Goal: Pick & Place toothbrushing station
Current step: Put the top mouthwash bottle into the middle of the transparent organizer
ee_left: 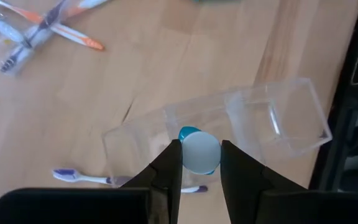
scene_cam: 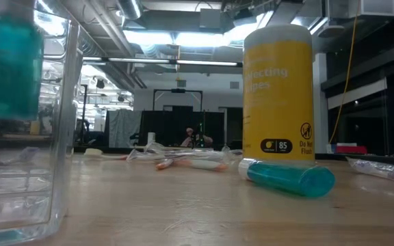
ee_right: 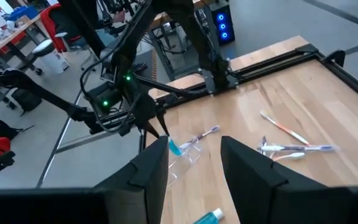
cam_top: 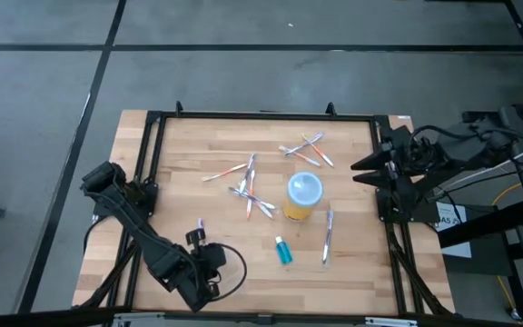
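Note:
My left gripper is shut on a small teal tube with a white end, over a clear plastic container at the table's near left; it also shows in the high view. In the low view the tube shows behind the container's clear wall. A second teal tube lies beside the yellow canister. Toothbrushes lie scattered at mid-table. My right gripper is open and empty at the table's right edge. My left gripper pinches the teal tube between its two fingers, by the sides near its white end. The fingers come from above, pointing down. The tube stands upright below them, within the clear container's walls; whether its lower end touches the container's floor I cannot tell.
A purple-headed toothbrush lies on the table by the clear container. More wrapped toothbrushes lie at the far right and right of the canister. A black frame runs round the wooden table.

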Controlling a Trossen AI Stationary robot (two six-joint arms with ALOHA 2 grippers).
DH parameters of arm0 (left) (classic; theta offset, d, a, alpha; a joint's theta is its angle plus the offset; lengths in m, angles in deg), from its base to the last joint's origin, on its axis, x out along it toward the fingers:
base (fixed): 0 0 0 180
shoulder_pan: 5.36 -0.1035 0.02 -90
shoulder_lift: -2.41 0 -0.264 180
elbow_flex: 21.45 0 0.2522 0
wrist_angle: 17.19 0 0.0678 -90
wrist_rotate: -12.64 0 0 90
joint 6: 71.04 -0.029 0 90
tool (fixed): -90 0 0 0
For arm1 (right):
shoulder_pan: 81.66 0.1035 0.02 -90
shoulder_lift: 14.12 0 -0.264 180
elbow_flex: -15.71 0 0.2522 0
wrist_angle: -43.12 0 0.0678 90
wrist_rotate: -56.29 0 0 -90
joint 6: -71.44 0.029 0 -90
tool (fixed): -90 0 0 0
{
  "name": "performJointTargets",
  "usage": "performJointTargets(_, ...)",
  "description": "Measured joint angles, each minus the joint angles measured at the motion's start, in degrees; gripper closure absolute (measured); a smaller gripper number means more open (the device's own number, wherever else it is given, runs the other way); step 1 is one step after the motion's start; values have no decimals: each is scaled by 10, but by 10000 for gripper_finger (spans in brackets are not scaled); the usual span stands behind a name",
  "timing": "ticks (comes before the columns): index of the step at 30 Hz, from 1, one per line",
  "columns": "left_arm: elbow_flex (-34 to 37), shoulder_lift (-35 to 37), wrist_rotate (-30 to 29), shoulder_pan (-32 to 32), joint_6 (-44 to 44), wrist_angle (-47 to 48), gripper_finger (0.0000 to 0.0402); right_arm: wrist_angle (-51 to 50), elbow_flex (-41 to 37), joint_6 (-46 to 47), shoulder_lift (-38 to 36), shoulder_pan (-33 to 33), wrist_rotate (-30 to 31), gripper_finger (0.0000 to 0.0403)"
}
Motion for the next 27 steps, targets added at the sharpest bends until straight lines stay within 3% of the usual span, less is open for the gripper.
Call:
performJointTargets(5, 34, 0, 14, -3, 1, -59, 322, 3, 0, 0, 2, 0, 0, 252)
performJointTargets(27, 78, 1, 21, -23, -8, -108, 323, 16, 0, 7, 6, 29, 18, 252)
